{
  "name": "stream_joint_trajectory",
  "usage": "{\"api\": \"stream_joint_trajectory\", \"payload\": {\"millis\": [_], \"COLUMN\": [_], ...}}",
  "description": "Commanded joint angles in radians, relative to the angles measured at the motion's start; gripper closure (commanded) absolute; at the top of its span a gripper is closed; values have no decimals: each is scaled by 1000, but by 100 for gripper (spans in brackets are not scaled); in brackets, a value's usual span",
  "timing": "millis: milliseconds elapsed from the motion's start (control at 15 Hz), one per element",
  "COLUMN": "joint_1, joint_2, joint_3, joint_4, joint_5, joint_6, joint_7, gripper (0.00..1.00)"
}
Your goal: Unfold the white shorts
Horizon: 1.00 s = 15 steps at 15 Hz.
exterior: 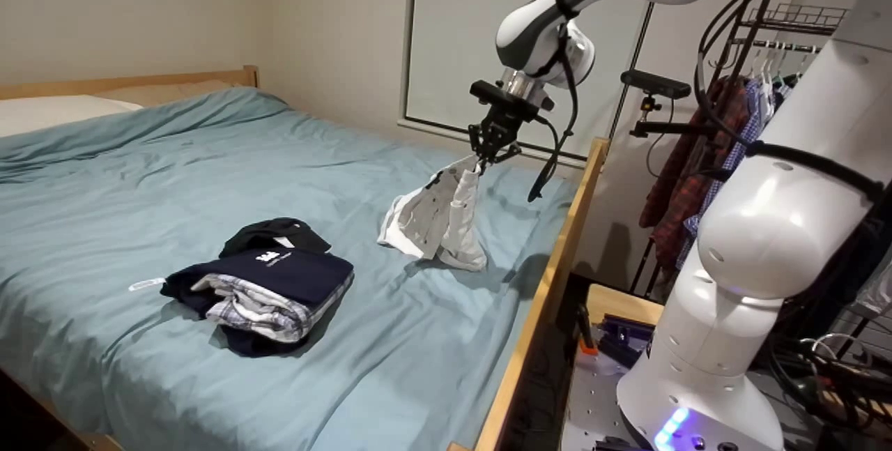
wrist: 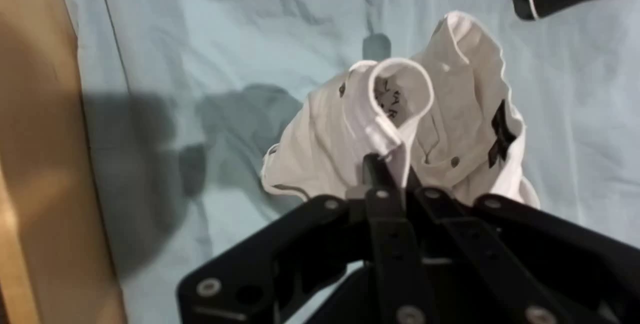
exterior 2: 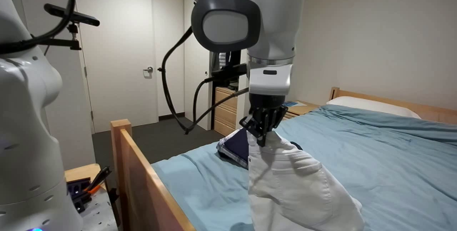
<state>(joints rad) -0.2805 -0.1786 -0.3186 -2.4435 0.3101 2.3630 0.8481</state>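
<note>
The white shorts [exterior: 451, 217] hang from my gripper [exterior: 482, 162] over the near side of the bed. In an exterior view the shorts [exterior 2: 300, 188] spread downward from the fingers, with back pockets and seams showing. In the wrist view the gripper [wrist: 392, 174] is shut on the waistband, which stands up in a loop between the fingertips. The shorts [wrist: 325, 138] open out on both sides, with the inside, a dark label and metal studs visible. The lower part is at or near the sheet; I cannot tell how much of it touches.
A stack of dark folded clothes [exterior: 293, 277] lies on the blue bed sheet [exterior: 209, 186]. A wooden bed rail [exterior: 550, 284] runs between the bed and the robot base. It also shows in the wrist view [wrist: 50, 164]. A wall with a window panel [exterior: 488, 33] stands behind.
</note>
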Motion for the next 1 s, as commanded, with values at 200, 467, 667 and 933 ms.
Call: {"api": "stream_joint_trajectory", "payload": {"millis": [200,467,667,933], "joint_1": [106,123,133,142], "joint_2": [190,251,358,495], "joint_3": [111,140,160,158], "joint_4": [115,142,259,419], "joint_5": [107,147,121,50], "joint_6": [-27,5,-47,-152], "joint_7": [-75,-151,-202,-158], "gripper": [99,99,99,99]}}
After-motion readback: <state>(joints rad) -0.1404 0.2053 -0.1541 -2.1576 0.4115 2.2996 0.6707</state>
